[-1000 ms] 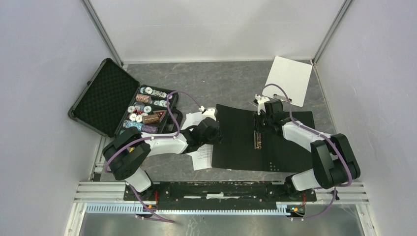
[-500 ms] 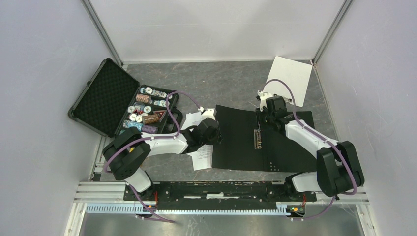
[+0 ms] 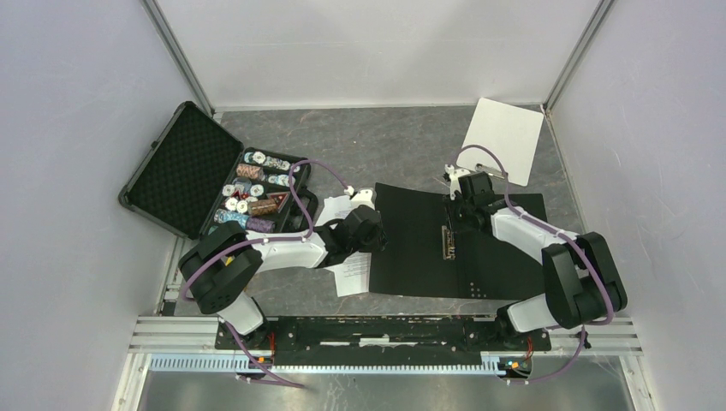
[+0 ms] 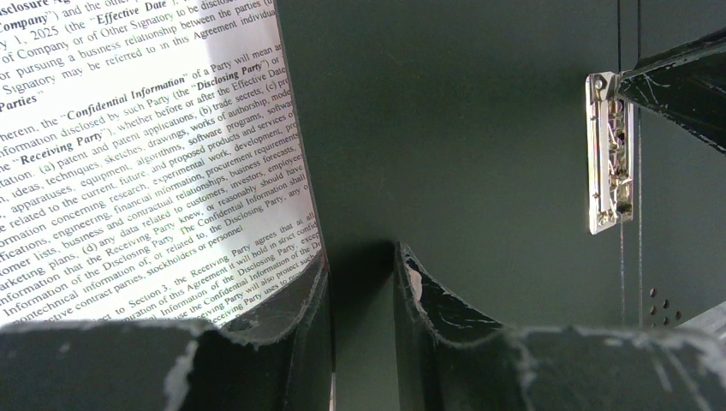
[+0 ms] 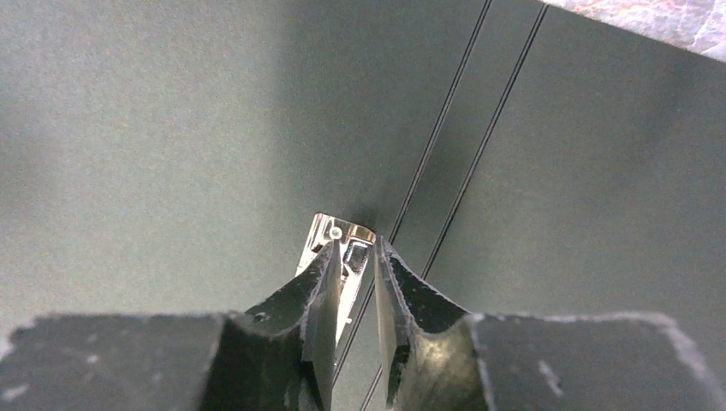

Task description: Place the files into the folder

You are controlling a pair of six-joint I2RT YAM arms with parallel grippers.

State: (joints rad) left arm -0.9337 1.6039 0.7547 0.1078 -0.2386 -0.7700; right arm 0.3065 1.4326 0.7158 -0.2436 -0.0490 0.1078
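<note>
The folder [image 3: 479, 257] lies open with its black inside up and its metal clip [image 3: 446, 242] at the spine. The files [image 3: 349, 276], white sheets of dense text, lie partly under its left cover; their text shows in the left wrist view [image 4: 145, 171]. My left gripper [image 3: 377, 233] is closed round the left cover's edge [image 4: 318, 214], which runs between its two fingers. My right gripper [image 3: 460, 214] hangs over the far end of the clip [image 5: 344, 240]. Its jaws stand a narrow gap apart, with the clip's end showing between the tips.
An open black foam-lined case [image 3: 184, 167] with several chips stands at the left. A blank white clipboard [image 3: 503, 139] lies at the back right, just beyond the folder. Grey walls close in on both sides.
My right gripper rose toward the folder's far edge half a second ago and has come back down over the clip's end. The left arm and folder have not moved.
</note>
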